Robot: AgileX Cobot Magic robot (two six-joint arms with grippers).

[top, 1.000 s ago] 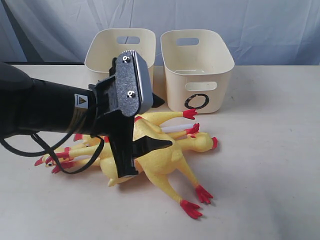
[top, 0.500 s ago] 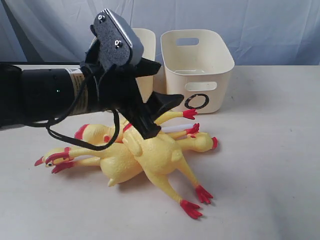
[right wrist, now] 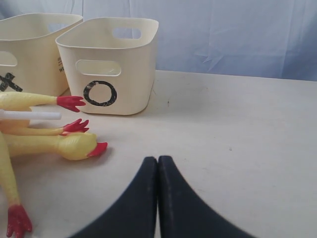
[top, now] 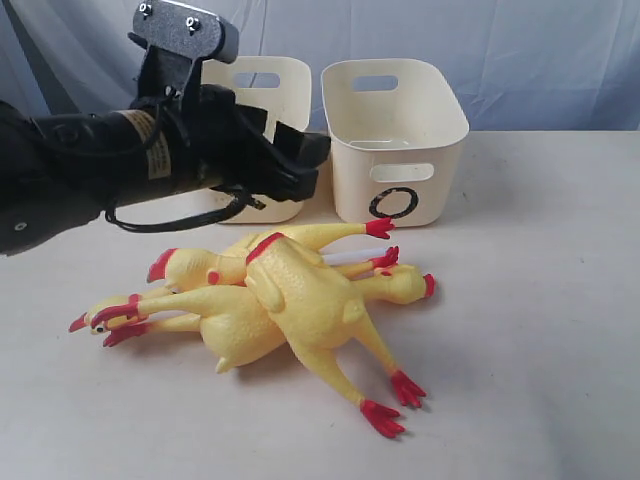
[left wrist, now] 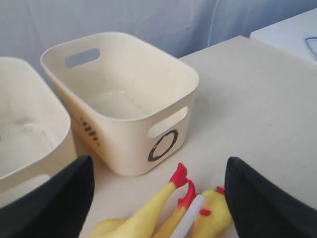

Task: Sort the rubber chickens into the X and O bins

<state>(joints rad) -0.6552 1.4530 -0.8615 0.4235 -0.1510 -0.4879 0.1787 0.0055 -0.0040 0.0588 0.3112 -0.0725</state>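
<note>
**Open left pincer poised over the chicken heap**

Nearest me on the pale counter (top: pixel 520 330) lies the heap of yellow rubber toy chickens (top: pixel 250 310), all tangled together and none sorted yet. The fat top chicken (top: pixel 305 300) sprawls across the others, its long axis running from its red comb at 11 o'clock to its red feet at 5 o'clock. A second fat one lies under it with its head out toward 9 o'clock.

The left pincer (top: pixel 310 165) hangs in the air beyond the heap. Its black fingers are spread wide with nothing between them, and the black forearm reaches in level from 9 o'clock. From that pincer the heap sits down at 6 o'clock, so I judge a drop across the top bird's body is the move in hand.

The right pincer (right wrist: pixel 157 198) hangs well above the counter with its tips pressed together on nothing, and I judge it farther off.

Furthest back, at 1 o'clock from the heap, stands the cream plastic tub marked with a black O (top: pixel 350 170). Beside it at 11 o'clock is its twin tub with the black X (top: pixel 290 100). What shows of both insides is bare.
</note>
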